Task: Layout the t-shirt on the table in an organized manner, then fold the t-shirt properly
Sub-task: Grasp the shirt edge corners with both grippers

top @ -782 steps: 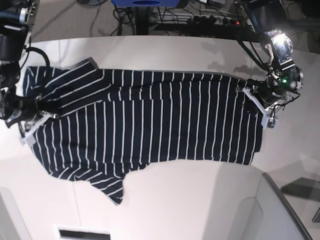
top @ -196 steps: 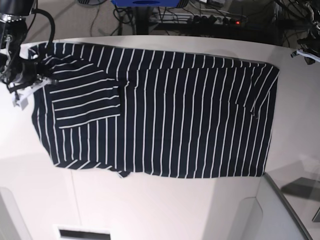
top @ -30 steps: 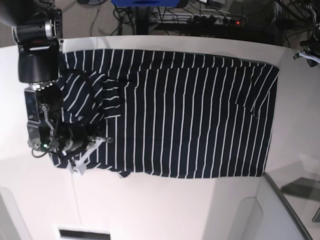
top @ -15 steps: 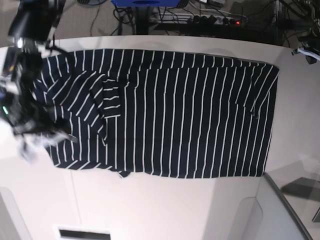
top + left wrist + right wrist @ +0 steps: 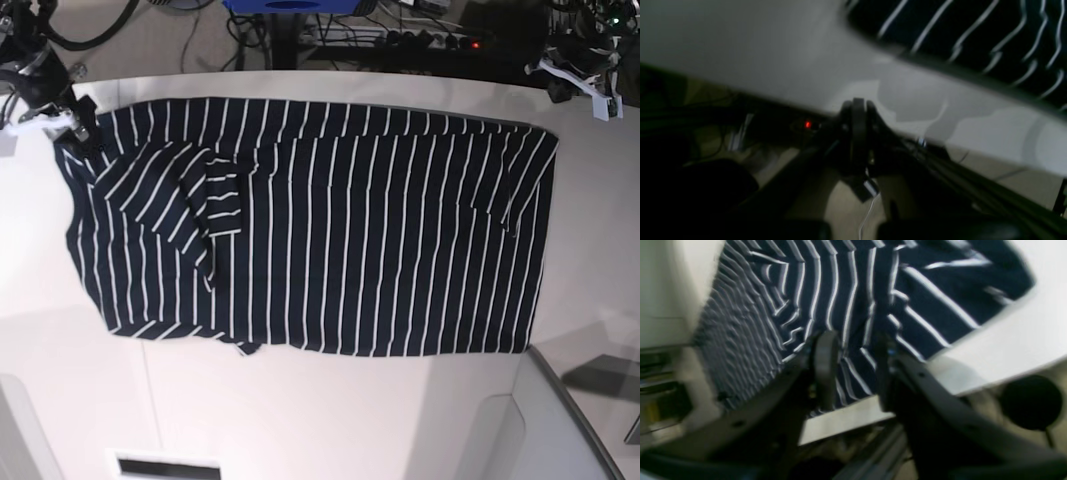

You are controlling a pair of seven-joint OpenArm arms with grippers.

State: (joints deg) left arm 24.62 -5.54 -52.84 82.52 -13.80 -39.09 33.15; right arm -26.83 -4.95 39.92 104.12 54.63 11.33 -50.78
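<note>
Half done: t-shirt [image 5: 330, 225] spread on bench [image 5: 330, 420], folding left; right fingers [image 5: 825, 370] parted, empty; left fingers [image 5: 857, 113] shut, empty.

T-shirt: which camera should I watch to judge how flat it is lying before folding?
The base view: it shows the whole t-shirt spread on the table, including the bunched sleeve area. The right wrist view shows much of the shirt, but only at a slant; the left wrist view catches just one blurred edge.
</note>
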